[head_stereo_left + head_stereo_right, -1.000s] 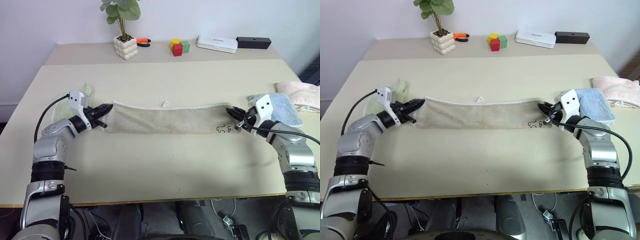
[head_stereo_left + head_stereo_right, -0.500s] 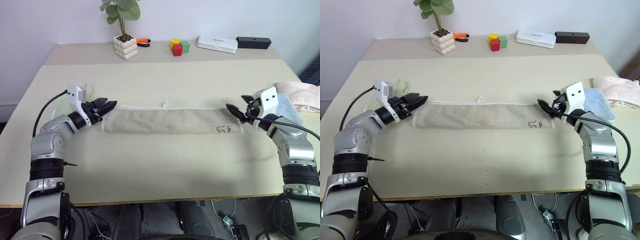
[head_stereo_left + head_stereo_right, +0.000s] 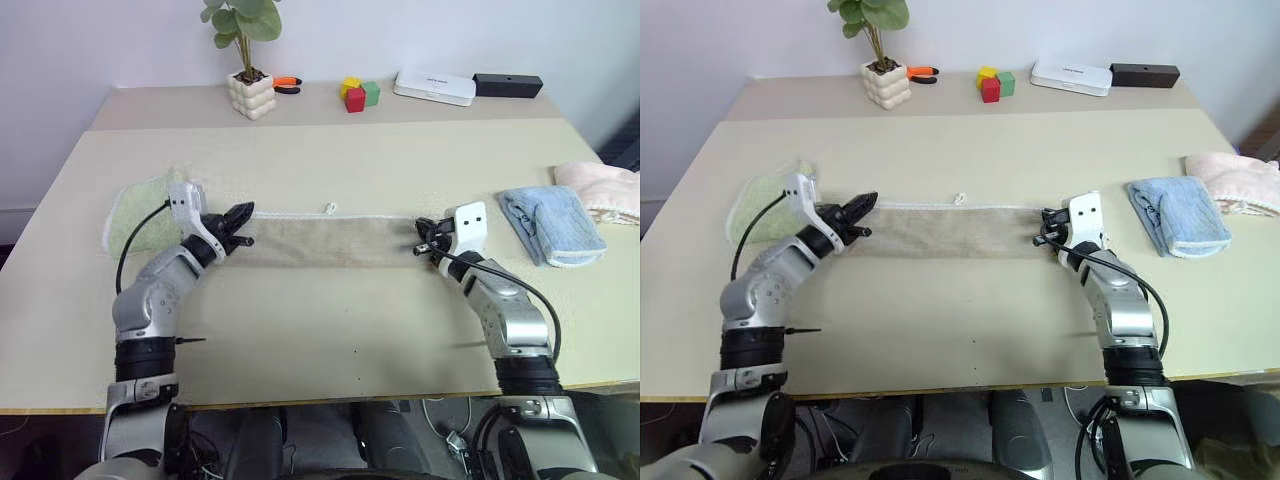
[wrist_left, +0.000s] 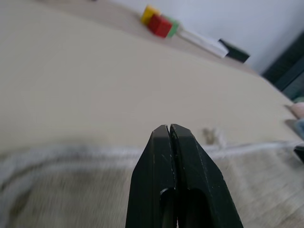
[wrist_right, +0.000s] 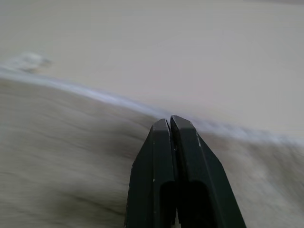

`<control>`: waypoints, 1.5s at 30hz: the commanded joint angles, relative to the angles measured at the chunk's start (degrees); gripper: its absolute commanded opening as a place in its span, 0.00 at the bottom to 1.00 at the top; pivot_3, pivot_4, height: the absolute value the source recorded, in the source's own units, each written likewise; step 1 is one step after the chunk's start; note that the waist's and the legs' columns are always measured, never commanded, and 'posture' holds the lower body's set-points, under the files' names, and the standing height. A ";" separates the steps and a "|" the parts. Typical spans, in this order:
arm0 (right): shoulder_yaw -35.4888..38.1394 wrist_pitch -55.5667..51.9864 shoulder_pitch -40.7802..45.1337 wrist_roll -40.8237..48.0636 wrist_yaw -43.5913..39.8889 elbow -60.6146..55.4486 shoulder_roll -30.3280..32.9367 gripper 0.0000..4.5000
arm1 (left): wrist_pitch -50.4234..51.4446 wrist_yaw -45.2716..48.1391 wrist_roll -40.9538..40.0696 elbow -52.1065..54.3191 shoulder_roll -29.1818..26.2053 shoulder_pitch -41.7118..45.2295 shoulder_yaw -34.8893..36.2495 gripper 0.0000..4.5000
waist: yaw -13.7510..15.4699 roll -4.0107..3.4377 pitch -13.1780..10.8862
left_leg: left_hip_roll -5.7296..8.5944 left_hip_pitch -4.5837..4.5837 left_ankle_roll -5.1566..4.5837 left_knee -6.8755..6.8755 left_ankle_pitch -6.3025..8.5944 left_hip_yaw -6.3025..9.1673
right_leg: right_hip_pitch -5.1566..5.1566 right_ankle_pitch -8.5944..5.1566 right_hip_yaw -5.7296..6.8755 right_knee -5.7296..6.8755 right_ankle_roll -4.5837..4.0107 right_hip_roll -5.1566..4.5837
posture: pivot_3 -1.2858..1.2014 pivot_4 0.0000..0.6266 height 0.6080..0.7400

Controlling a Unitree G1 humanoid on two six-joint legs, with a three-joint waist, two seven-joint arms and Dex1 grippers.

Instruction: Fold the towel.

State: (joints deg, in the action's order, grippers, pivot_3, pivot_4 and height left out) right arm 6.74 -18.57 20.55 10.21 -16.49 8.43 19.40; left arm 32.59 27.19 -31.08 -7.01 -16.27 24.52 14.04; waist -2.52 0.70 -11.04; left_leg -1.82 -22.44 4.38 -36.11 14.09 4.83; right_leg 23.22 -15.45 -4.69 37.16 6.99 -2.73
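no writing could be read on any thing. the left gripper [image 3: 243,215] was closed tight, its fingers pressed together with nothing seen between them, over the towel's [image 3: 330,240] left end. the right gripper [image 3: 421,236] was closed the same way over the right end. the towel lay stretched between both grippers on the table [image 3: 320,320].

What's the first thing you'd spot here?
The long beige towel stretched across the middle of the table, with the left gripper and the right gripper shut at its two ends. A light green cloth lies at the left, a light blue cloth at the right.
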 commanded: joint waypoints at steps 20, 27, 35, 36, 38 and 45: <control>17.05 -19.28 0.47 20.24 -3.54 -9.79 7.64 0.99 | -5.67 11.47 2.76 -2.39 -10.21 5.41 -0.94 0.99 | 0.02 0.04 0.02 | 0.00 0.00 -0.01 0.04 0.00 0.01 | -0.04 0.00 0.01 -0.05 0.00 0.00 | 0.52 0.24 1.00; 21.70 -34.62 -7.23 28.99 3.20 -23.30 6.04 0.99 | -6.33 27.13 0.04 1.13 -18.01 2.09 -1.81 0.99 | -0.09 0.03 0.02 | -0.02 -0.01 -0.01 0.12 0.01 0.01 | 0.03 -0.02 0.00 -0.05 -0.02 0.03 | 0.52 0.24 1.00; 23.79 -37.22 -14.54 30.57 8.49 -29.73 3.51 0.99 | -1.72 42.19 -6.40 6.82 -26.28 -4.08 -2.02 0.99 | -0.07 0.02 0.01 | -0.02 -0.02 -0.02 0.11 0.01 -0.02 | 0.04 -0.12 -0.01 -0.07 -0.20 0.02 | 0.52 0.24 1.00; 24.95 -37.36 -14.59 30.32 10.84 -29.52 2.38 0.99 | -2.03 43.26 -6.74 7.65 -26.34 -4.38 -2.18 0.99 | -0.05 0.02 0.01 | -0.02 -0.02 -0.02 0.11 0.01 -0.03 | 0.05 -0.13 -0.01 -0.07 -0.21 0.02 | 0.52 0.24 1.00; 26.00 -37.37 -14.87 30.02 13.49 -29.20 0.72 0.99 | -4.10 43.21 -5.86 8.45 -25.54 -4.43 -2.15 0.99 | 0.02 0.02 0.01 | -0.04 -0.03 -0.02 0.12 0.01 -0.02 | 0.06 -0.13 -0.01 -0.08 -0.22 0.02 | 0.52 0.24 1.00; 24.69 -39.65 -13.11 32.88 16.16 -28.33 -3.30 0.99 | -2.22 44.62 -6.95 8.42 -26.27 -4.66 -2.20 0.99 | -0.33 0.03 0.02 | -0.07 -0.01 -0.03 0.14 0.02 -0.02 | 0.06 -0.14 -0.01 -0.08 -0.23 0.05 | 0.52 0.24 1.00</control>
State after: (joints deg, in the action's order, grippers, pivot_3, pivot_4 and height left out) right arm 32.25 -57.70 6.96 42.17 -0.59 -19.81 16.67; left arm 29.89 70.98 -36.82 0.03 -41.33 19.91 11.31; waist -2.84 0.73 -11.03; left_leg -1.89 -22.45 4.35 -35.96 14.10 4.81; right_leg 23.28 -15.59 -4.70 37.07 6.76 -2.68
